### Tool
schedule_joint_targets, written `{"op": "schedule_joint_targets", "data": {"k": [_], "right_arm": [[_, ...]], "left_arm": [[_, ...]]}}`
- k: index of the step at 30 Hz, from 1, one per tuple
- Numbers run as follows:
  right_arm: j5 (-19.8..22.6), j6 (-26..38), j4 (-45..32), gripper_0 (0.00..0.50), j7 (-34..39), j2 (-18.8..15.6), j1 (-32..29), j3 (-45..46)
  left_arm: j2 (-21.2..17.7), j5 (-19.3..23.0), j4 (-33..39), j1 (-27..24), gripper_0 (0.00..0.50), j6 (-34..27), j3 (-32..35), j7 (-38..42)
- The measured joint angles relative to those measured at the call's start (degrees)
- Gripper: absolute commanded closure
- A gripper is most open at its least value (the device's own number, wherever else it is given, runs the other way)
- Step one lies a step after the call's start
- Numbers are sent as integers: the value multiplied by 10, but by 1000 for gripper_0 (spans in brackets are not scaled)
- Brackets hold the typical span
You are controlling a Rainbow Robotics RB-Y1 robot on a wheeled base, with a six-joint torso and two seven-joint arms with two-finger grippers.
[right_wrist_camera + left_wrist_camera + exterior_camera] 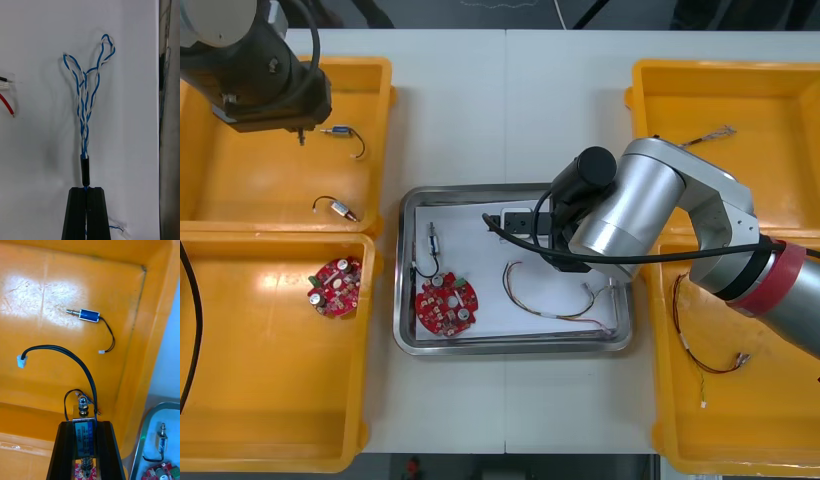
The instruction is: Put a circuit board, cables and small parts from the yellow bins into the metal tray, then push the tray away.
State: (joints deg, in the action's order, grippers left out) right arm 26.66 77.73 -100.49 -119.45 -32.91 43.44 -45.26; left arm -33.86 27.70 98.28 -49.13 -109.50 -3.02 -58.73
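Observation:
My right gripper (87,189) is shut on one end of a twisted blue and white cable (88,101), whose loops lie ahead of the fingers over the white inside of the metal tray (408,340). In the front view the right gripper (515,222) is over the tray's far middle. The tray holds a round red circuit board (446,305), a small metal part (433,240) with a black lead, and a red and yellow cable (552,292). My left gripper (85,423) is shut on a small metal part (84,433) with a black cable, above the far-left yellow bin (240,190).
Two more small metal parts (338,130) (340,208) lie in the far-left bin. The near-left bin holds a circuit board (335,287). A cable (707,134) lies in the far-right bin and a red and yellow cable (705,350) in the near-right bin.

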Motion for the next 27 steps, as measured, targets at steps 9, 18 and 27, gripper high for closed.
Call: {"op": "schedule_joint_targets", "data": {"k": [9,18,27], "right_arm": [[-6,0,0,0,1,0,0,0],[-7,65,-40,0,2,0,1,4],[-7,239,-148,0,74,7,-3,72]], "left_arm": [[0,14,30,0,500,0,-9,0],[0,19,40,0,500,-1,-18,0],[0,20,46,0,500,-1,-37,0]]}}
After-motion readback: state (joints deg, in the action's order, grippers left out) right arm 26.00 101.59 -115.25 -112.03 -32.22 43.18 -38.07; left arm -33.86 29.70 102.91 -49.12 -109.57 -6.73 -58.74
